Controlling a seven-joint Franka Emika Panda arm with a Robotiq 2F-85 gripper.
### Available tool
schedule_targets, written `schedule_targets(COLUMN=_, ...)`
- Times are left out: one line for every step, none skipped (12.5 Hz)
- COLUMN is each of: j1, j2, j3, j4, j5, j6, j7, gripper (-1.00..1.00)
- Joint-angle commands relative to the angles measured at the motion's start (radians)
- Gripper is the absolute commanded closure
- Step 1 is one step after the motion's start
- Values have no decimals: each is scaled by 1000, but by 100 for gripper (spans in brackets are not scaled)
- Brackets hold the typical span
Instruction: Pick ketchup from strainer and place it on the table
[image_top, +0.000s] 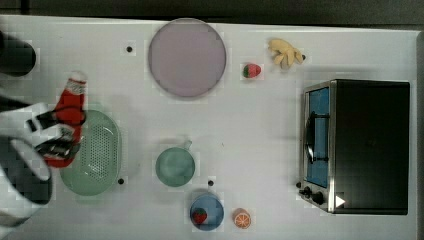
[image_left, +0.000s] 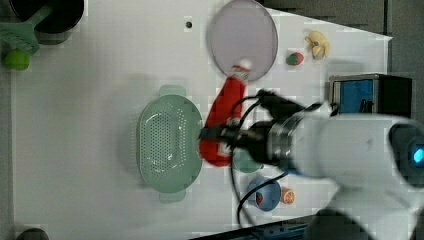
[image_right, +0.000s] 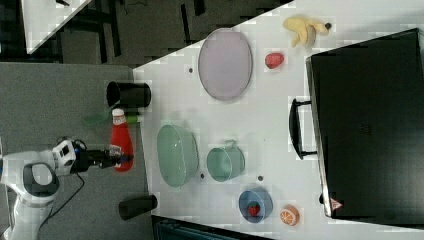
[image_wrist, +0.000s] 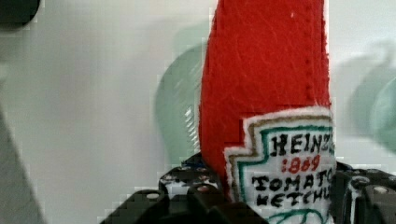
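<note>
My gripper (image_top: 59, 134) is shut on the lower, labelled part of the red ketchup (image_top: 70, 106), which has a white cap. The bottle is held off the surface. In the top view it overlaps the left rim of the pale green strainer (image_top: 97, 152). In the left view the ketchup (image_left: 226, 107) sits at the right of the strainer (image_left: 167, 145), with the gripper (image_left: 220, 136) around its base. In the right view the ketchup (image_right: 121, 141) hangs to the left of the strainer (image_right: 176, 155). The wrist view has the ketchup (image_wrist: 266, 84) between the black fingers (image_wrist: 187, 186). The white table (image_top: 260, 130) lies below.
A purple plate (image_top: 186, 56) lies at the back. A teal cup (image_top: 175, 166) stands at the top view's right of the strainer. A blue bowl (image_top: 212, 204) holds a strawberry, with an orange half (image_top: 242, 218) beside it. A strawberry (image_top: 251, 70), a banana (image_top: 285, 52) and a toaster oven (image_top: 357, 145) occupy the top view's right.
</note>
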Motion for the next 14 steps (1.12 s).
schedule_targets(j1=-108, j2=12, j3=-95, j4=56, j5=-2, j6=-91, j7=-156, gripper=-19)
schedule_targets(j1=-122, j2=6, j3=-131, j4=57, j5=-3, j6=-92, j7=-182, gripper=-19)
schedule_targets(j1=-135, j2=1, j3=-169, j4=56, j5=-3, j6=-91, j7=-208, gripper=-19)
schedule_targets(j1=-146, j2=-3, j3=-209, j4=55, j5=-5, j6=-92, j7=-253, gripper=-19)
schedule_targets(j1=-155, j2=-5, j3=-250, j4=55, j5=-8, j6=-91, j7=-314, gripper=-19)
schedule_targets(j1=-162, j2=-5, j3=-293, j4=55, j5=-9, j6=-90, j7=-373, gripper=-19)
schedule_targets(j1=-166, j2=-5, j3=-334, j4=52, j5=-9, j6=-90, j7=-428, gripper=-19)
schedule_targets(j1=-169, j2=-5, j3=-374, j4=48, j5=-9, j6=-89, j7=-484, gripper=-19)
schedule_targets(j1=-170, j2=-5, j3=-411, j4=41, j5=-9, j6=-87, j7=-533, gripper=-19)
schedule_targets(j1=-171, j2=-5, j3=-445, j4=28, j5=-9, j6=-82, j7=-565, gripper=-19)
schedule_targets(j1=-172, j2=-5, j3=-473, j4=8, j5=-9, j6=-65, j7=-586, gripper=-19)
schedule_targets(j1=-173, j2=-5, j3=-497, j4=-22, j5=-9, j6=-32, j7=-599, gripper=-19)
schedule_targets(j1=-173, j2=-5, j3=-515, j4=-64, j5=-9, j6=21, j7=-600, gripper=-19)
schedule_targets(j1=-173, j2=-5, j3=-528, j4=-116, j5=-9, j6=92, j7=-600, gripper=-19)
